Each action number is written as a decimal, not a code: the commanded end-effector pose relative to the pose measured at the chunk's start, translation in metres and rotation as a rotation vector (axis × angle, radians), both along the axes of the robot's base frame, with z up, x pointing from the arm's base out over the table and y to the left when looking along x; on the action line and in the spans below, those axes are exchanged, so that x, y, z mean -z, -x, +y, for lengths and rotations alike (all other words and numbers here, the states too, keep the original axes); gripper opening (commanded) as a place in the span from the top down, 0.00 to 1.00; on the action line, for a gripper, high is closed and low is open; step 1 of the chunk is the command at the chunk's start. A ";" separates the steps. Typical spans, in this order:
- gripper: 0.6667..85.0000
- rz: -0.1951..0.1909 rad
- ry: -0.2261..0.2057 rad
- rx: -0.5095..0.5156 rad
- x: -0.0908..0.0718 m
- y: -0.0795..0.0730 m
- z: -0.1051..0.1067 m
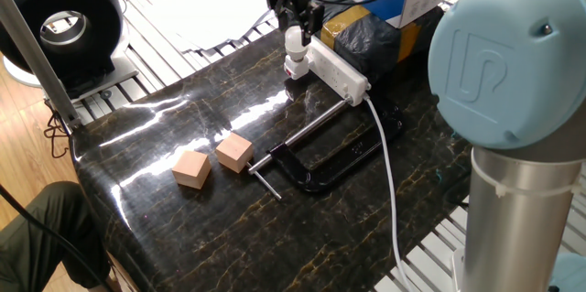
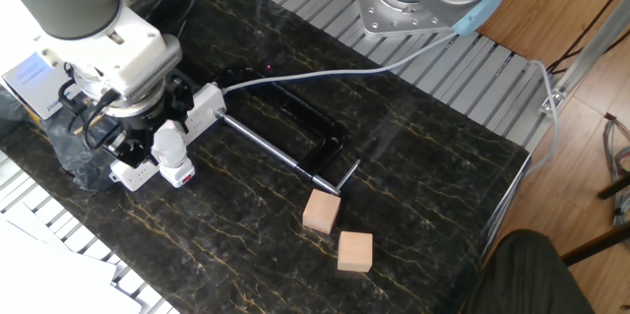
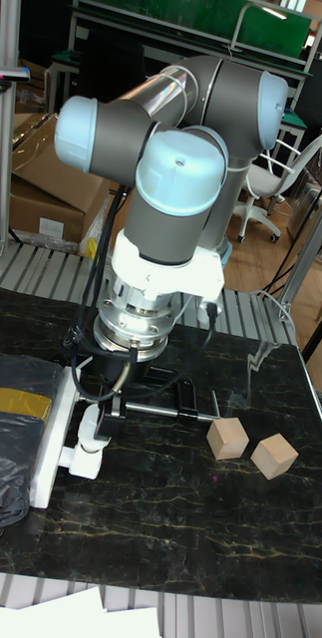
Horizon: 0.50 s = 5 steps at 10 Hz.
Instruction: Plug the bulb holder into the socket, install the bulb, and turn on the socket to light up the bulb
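Gripper (image 1: 295,32) closing around bulb (image 2: 167,138), fingers flanking globe. Bulb holder (image 2: 180,173) sitting directly beneath, plugged into socket (image 1: 341,70). Wooden cubes (image 2: 338,230) lying side by side.

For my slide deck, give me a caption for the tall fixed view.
UR5 gripper over the bulb seated in the bulb holder on the socket.

Socket (image 1: 337,70) along the far side of the table (image 1: 183,237), bulb holder (image 1: 295,68) plugged into its end, bulb (image 1: 295,43) on top — gripper (image 1: 295,28) closed around it from above. C-clamp (image 1: 316,156) just in front of the socket, cable (image 1: 389,182) running past it. Two wooden cubes (image 1: 212,161) side by side beyond the clamp's screw handle — well apart from the socket.
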<state>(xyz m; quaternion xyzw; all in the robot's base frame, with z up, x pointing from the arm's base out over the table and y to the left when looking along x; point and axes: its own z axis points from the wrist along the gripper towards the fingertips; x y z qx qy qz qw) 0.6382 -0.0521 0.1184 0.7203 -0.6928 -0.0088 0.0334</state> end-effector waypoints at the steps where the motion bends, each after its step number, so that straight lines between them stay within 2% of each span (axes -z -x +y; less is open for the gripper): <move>1: 0.42 -0.002 -0.006 0.036 0.000 0.000 0.002; 3: 0.55 -0.008 0.004 0.062 0.000 -0.001 0.000; 5: 0.68 -0.025 0.033 0.105 0.000 -0.005 -0.007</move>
